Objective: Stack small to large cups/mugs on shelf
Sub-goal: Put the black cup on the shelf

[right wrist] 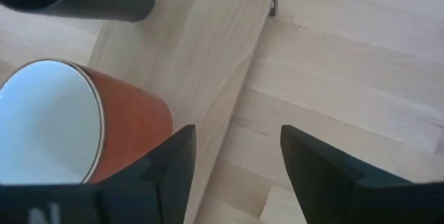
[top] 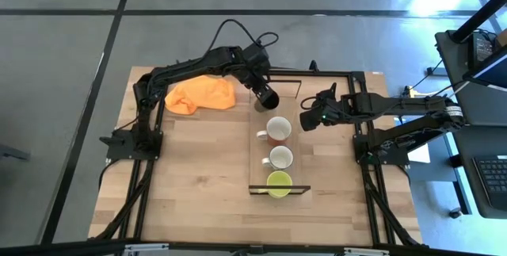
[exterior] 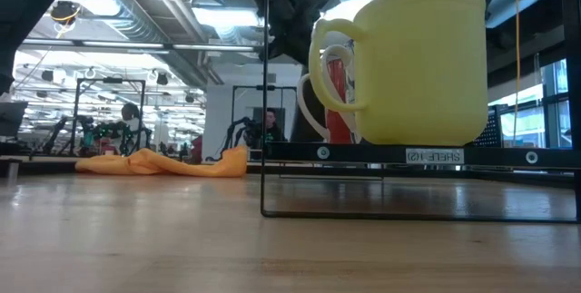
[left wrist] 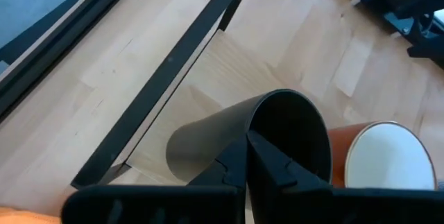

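High view, center: three mugs (top: 278, 157) stand on the shelf (top: 260, 147). My left gripper (top: 264, 93) clenches the black cup (top: 268, 96) at its upper end; right gripper (top: 307, 118) waits open beside.

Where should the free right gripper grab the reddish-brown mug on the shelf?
Judging by its pose, take the reddish-brown mug by its rim, from above: it stands upright, mouth open, handle toward the left arm's side. The open right gripper waits beside it.
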Robot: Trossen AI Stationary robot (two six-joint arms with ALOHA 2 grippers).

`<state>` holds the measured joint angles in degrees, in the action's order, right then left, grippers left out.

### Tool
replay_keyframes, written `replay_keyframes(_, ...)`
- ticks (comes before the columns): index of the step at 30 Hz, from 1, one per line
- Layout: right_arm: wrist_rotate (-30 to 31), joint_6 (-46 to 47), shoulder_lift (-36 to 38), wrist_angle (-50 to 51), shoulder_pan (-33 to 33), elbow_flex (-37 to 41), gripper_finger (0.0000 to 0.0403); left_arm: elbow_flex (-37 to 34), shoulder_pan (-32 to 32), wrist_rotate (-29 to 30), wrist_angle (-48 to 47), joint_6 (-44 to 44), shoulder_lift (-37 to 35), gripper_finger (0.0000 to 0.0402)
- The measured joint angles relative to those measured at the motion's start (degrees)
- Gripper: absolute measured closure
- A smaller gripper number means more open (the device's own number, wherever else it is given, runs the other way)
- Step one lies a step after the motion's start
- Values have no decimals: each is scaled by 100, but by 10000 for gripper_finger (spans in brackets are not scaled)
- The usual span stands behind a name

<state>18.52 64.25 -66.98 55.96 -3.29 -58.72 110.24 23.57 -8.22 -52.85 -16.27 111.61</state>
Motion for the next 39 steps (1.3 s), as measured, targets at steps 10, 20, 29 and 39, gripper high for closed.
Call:
replay_keyframes(10,-2,0,0,2,1,0,190,0,4,119,-25,39,0,401)
replay_keyframes(20,-3,-34,0,10,2,0,190,0,4,323,-90,52,0,401)
replay_keyframes(29,-4,-42,0,292,0,0,190,0,17,527,-89,89,-1,401)
replay_keyframes(39,-14,-48,0,316,2,0,190,-1,155,1892,-1351,-23,-358,401)
